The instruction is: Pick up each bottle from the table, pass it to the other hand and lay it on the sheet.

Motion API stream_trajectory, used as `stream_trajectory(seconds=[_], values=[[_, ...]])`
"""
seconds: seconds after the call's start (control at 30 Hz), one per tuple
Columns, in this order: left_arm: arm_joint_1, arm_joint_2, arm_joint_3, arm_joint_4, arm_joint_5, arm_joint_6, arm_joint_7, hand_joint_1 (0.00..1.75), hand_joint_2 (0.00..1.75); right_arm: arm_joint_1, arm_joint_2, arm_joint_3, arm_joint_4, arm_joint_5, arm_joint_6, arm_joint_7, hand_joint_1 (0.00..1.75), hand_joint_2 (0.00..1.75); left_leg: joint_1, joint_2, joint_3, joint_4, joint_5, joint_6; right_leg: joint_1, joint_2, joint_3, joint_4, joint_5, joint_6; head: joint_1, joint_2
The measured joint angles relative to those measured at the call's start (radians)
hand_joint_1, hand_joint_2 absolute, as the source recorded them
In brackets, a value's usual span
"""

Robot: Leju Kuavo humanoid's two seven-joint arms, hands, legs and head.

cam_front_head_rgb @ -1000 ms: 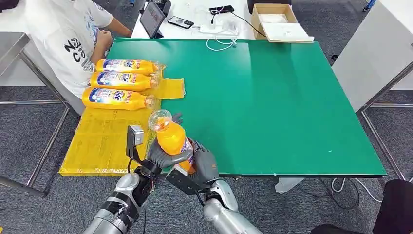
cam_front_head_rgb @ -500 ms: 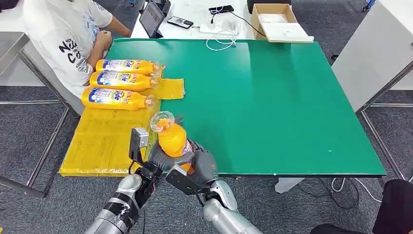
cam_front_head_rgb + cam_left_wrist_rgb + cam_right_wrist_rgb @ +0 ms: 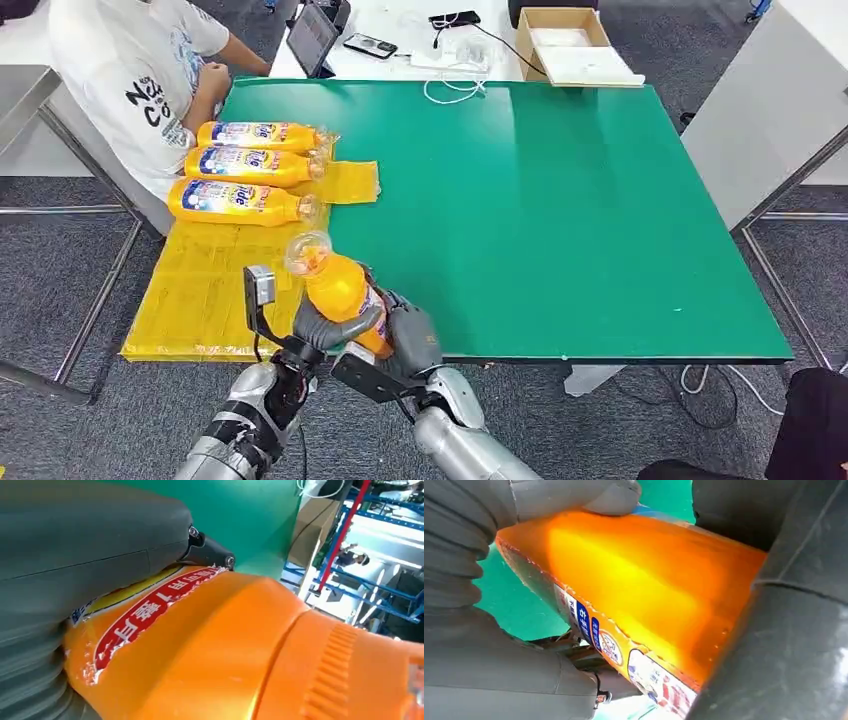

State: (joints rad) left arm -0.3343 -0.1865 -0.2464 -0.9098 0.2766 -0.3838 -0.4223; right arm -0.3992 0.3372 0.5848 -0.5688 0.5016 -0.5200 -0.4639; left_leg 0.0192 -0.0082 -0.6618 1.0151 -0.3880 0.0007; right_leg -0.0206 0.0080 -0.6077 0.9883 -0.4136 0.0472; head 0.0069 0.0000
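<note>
green table (image 3: 560, 210), yellow sheet (image 3: 215, 285), three bottles (image 3: 240, 201)

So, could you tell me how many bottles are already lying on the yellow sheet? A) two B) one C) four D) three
D: three orange bottles lie side by side on the yellow sheet, while a fourth bottle is held between the left hand and right hand.

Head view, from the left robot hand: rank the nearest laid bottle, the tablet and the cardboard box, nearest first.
From the left robot hand:
1. Nearest laid bottle, on the yellow sheet's far left part.
2. Tablet, beyond the green table's far left corner.
3. Cardboard box, beyond the far edge, to the right.
</note>
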Motion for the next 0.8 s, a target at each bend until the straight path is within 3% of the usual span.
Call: stream_trajectory(seconds=[0.03,0.17,0.3,0.43,0.63,0.8], values=[[0.000,0.000,0.001,0.000,0.006,-0.001,0.000,1.75,1.75,-0.001,0.000,0.003,0.002,0.002,0.000,0.004,0.00,0.00,0.000,0.000,0.000,0.000,0.000,0.000,0.000,0.000,0.000,0.000,0.000,0.000,0.000,0.000],[0.001,-0.001,0.003,-0.005,-0.020,0.041,-0.011,1.75,1.75,-0.004,0.000,0.011,0.008,-0.003,-0.002,0.022,0.00,0.00,0.000,0.000,0.000,0.000,0.000,0.000,0.000,0.000,0.000,0.000,0.000,0.000,0.000,0.000],[0.002,-0.014,0.002,-0.043,-0.169,0.220,-0.070,1.75,1.75,-0.003,0.000,0.008,0.001,-0.023,0.010,0.007,0.00,0.00,0.000,0.000,0.000,0.000,0.000,0.000,0.000,0.000,0.000,0.000,0.000,0.000,0.000,0.000],[0.000,-0.018,0.005,-0.080,-0.223,0.298,-0.089,1.75,1.75,-0.002,0.000,-0.001,-0.034,-0.029,0.032,0.001,0.00,0.00,0.000,-0.001,0.000,0.000,0.000,0.000,0.000,0.000,0.000,0.000,0.000,0.000,0.000,0.000],[-0.024,-0.019,0.041,-0.125,-0.427,0.629,-0.176,1.75,1.75,0.040,-0.011,-0.019,-0.175,-0.063,0.088,-0.037,0.00,0.00,0.000,0.000,0.000,0.000,0.000,0.000,0.000,0.000,0.000,0.000,0.000,0.000,0.000,0.000],[-0.067,-0.007,0.104,-0.138,-0.546,0.808,-0.219,1.75,1.75,0.100,-0.026,-0.040,-0.344,-0.104,0.074,-0.085,0.00,0.00,0.001,-0.001,-0.001,0.000,0.000,0.000,0.000,0.000,0.000,0.000,0.000,0.000,0.000,0.000]])
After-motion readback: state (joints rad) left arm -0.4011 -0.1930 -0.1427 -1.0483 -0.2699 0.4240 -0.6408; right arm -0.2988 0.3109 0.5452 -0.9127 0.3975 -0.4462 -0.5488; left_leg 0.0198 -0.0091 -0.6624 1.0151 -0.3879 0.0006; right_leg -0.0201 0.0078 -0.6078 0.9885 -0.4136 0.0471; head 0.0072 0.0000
